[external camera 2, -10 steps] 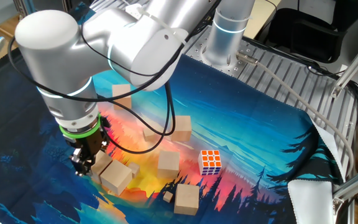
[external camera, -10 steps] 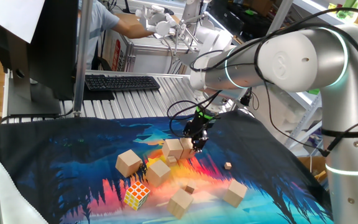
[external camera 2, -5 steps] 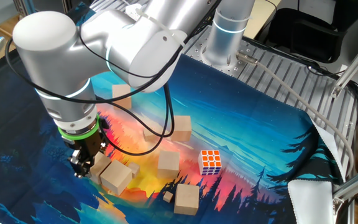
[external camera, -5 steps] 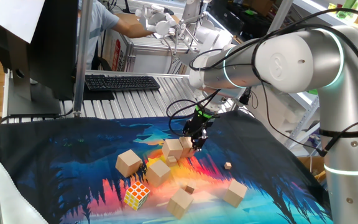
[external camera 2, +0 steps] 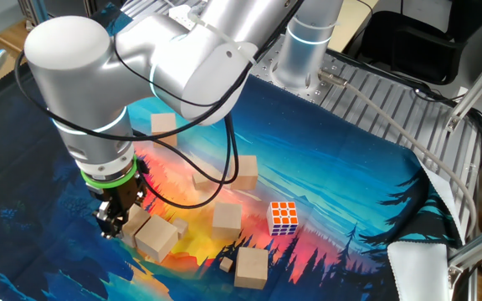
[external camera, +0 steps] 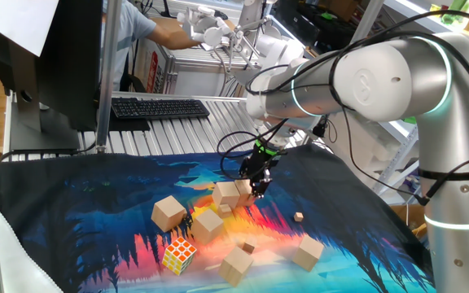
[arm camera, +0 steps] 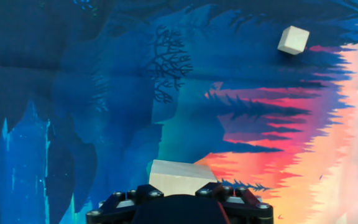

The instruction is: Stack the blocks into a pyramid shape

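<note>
Several pale wooden blocks lie scattered on the painted cloth. My gripper (external camera: 257, 188) (external camera 2: 113, 224) is down at cloth level, partly open at one block (external camera: 245, 194) (external camera 2: 138, 218) that touches a second block (external camera: 226, 194) (external camera 2: 156, 239). In the hand view that block (arm camera: 176, 176) sits just ahead of the gripper (arm camera: 178, 194) body. Other blocks lie apart: one (external camera: 168, 213), another (external camera: 208, 224), a near one (external camera: 236, 264) and one at the right (external camera: 308, 251). A further block (arm camera: 293, 40) shows at the top right of the hand view.
A multicoloured puzzle cube (external camera: 178, 255) (external camera 2: 284, 217) lies near the front blocks. Tiny wooden cubes (external camera: 299, 216) (external camera: 248, 247) sit among them. A keyboard (external camera: 159, 107) and a monitor stand behind the cloth, and a person works at the back.
The arm has shifted very slightly; the gripper stays down on the same block. No block has moved.
</note>
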You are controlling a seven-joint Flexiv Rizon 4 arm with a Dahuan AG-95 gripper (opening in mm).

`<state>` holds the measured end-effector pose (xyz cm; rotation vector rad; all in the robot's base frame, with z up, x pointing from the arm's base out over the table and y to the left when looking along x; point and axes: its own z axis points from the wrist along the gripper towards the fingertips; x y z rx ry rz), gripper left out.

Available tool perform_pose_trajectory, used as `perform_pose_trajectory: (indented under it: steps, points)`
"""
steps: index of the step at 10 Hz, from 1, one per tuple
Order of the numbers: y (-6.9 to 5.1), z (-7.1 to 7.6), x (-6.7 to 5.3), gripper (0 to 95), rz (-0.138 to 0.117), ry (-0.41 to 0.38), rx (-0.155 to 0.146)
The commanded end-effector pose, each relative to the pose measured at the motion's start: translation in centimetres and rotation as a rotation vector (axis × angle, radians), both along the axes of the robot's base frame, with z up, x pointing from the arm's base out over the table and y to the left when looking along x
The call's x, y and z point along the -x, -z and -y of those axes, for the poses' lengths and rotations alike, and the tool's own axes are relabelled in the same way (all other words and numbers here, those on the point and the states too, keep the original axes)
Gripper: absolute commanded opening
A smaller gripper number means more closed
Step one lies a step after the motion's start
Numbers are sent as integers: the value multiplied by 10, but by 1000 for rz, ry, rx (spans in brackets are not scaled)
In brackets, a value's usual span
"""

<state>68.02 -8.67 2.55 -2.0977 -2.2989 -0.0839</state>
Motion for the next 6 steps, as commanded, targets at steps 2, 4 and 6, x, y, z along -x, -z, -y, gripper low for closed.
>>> perform_pose_trajectory:
  steps: [2, 4, 6]
  points:
    - [3, -1, -3, 0, -18, 0, -6]
    - [3, -1, -3, 0, -30, 6, -14]
    - [3, -1, -3, 0, -34, 6, -12]
